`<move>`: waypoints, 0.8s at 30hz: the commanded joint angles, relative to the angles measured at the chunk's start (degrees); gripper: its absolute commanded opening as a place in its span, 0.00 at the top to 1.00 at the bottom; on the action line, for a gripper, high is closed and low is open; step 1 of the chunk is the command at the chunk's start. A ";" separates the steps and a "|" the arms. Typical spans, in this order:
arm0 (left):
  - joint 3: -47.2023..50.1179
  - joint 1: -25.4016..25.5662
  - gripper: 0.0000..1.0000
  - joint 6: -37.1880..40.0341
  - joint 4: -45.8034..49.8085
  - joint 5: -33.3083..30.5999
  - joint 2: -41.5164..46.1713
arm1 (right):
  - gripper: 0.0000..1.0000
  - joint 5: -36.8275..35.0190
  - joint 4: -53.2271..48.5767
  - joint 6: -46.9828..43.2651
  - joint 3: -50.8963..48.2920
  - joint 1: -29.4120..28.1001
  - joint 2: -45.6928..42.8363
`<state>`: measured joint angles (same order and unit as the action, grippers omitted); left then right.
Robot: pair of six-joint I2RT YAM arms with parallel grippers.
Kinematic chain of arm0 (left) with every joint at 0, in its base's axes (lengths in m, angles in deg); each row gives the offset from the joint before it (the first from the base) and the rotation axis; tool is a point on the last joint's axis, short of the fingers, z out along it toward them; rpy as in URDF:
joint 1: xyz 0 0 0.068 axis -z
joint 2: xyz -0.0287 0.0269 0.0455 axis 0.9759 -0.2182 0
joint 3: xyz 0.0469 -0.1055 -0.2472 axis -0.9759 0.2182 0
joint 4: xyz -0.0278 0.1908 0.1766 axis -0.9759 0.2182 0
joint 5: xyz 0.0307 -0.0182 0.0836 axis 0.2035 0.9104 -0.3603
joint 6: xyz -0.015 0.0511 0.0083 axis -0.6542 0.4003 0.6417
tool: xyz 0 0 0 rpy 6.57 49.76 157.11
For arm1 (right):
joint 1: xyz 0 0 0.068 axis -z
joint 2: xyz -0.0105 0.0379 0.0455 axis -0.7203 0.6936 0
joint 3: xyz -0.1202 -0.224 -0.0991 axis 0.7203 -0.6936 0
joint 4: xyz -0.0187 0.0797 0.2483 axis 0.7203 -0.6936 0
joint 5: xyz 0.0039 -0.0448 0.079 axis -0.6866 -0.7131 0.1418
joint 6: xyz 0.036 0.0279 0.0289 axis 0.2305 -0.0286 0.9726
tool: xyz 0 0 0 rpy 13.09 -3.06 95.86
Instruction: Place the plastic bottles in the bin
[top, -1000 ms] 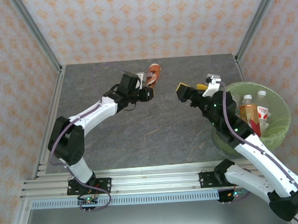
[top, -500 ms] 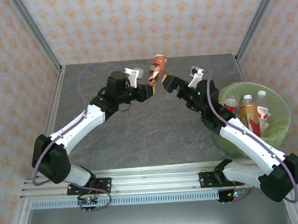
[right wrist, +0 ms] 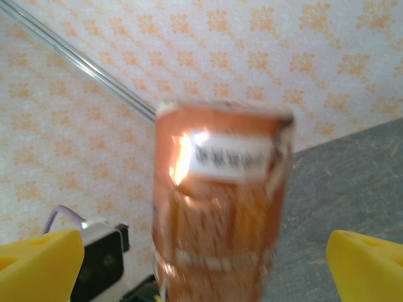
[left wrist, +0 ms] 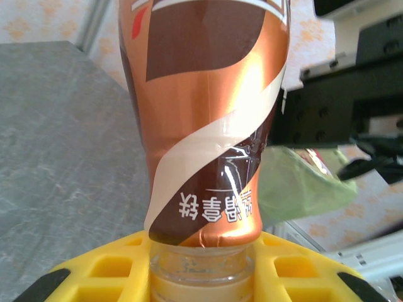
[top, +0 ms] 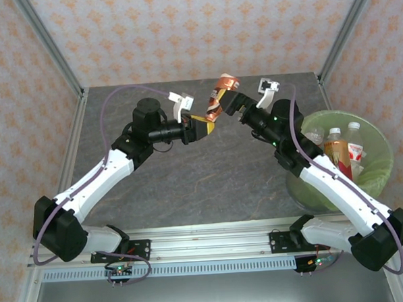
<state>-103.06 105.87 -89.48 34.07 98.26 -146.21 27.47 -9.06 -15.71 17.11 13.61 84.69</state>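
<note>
Brown-orange bottle [left wrist: 208, 126] in left gripper [left wrist: 201, 280], inside spread right gripper [right wrist: 201, 267].

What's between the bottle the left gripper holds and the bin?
Top view: the open right gripper and its arm lie along the stretch from the brown-orange bottle to the bin.

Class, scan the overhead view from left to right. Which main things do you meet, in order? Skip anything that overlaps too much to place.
left arm's black elbow joint → brown-orange bottle held up over the table → white-capped bottles → bin, far rim
</note>
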 commanded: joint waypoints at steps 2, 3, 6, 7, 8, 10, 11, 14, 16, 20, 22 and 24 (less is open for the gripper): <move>0.64 -0.17 1.00 1.88 -3.08 8.43 3.72 | 0.01 2.94 -2.10 -1.68 3.59 0.67 -0.15; 1.04 -0.07 1.00 1.71 -3.79 9.20 4.25 | 0.01 3.40 -2.90 -1.31 4.22 0.99 0.07; 2.53 0.34 1.00 2.72 -4.06 9.01 6.63 | 0.01 5.41 -4.03 -0.48 5.16 1.26 0.58; 2.96 0.48 1.00 3.05 -4.03 9.01 7.20 | 0.01 7.07 -3.69 -0.42 5.28 1.27 0.77; 3.11 0.58 1.00 3.25 -3.80 9.17 7.47 | 0.00 9.28 -3.19 -0.54 5.47 1.21 1.00; 2.77 0.84 1.00 3.68 -2.74 9.65 7.68 | 0.01 12.86 -3.07 -1.07 6.30 1.24 1.64; 2.64 1.01 1.00 4.00 -2.31 10.03 7.71 | 0.02 13.81 -3.25 -1.16 6.77 1.25 1.98; 2.42 1.32 1.00 5.08 -0.74 9.72 7.87 | 0.06 14.24 -2.87 -1.22 7.67 1.27 3.09; 2.48 1.30 1.00 5.23 -0.62 9.25 7.95 | 0.12 14.27 -2.10 -1.07 8.06 1.22 3.95; 2.64 1.41 1.00 5.28 -0.33 8.16 7.79 | 0.22 14.36 0.14 -0.83 8.37 1.27 4.87; 2.49 1.41 1.00 5.49 -0.09 7.88 7.56 | 0.29 14.53 1.01 -0.80 8.33 1.27 4.91; 2.41 1.42 1.00 5.72 0.12 7.87 7.28 | 0.34 14.88 1.61 -0.95 8.16 1.27 5.56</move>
<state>-100.37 106.91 -86.05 35.34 105.01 -139.57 41.41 -10.09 -16.06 23.67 14.73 89.25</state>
